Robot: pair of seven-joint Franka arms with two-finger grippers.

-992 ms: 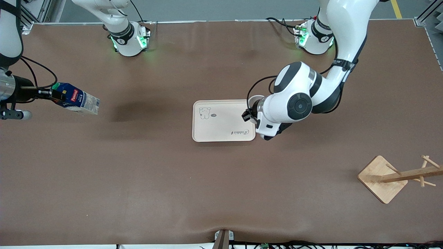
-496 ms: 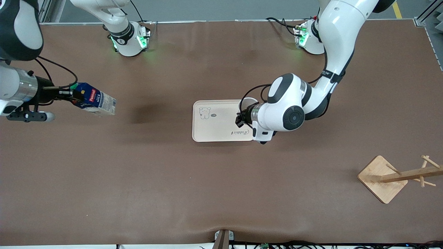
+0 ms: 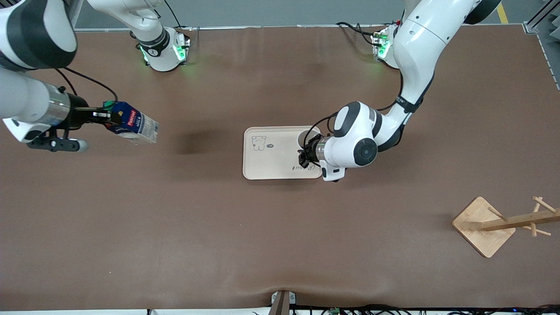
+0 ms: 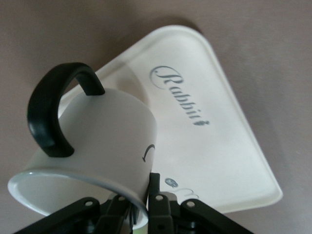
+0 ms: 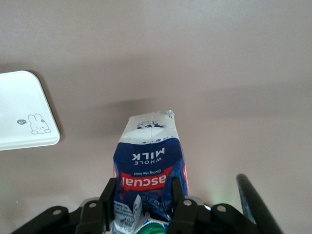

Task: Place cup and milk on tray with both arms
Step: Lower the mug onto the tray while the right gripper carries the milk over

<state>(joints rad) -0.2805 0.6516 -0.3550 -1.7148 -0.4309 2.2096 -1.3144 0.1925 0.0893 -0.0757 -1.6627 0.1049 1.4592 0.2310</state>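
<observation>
Two grips: left gripper jaws pinch the enamel cup rim over the tray; right gripper jaws clamp, seemingly, the milk carton's gable.

High front camera faces the robots; wrist cameras share the tray.

The white enamel smiley-face cup is showing only a sliver of its face; the blue gable-top milk carton's green cap is being cut off.
</observation>
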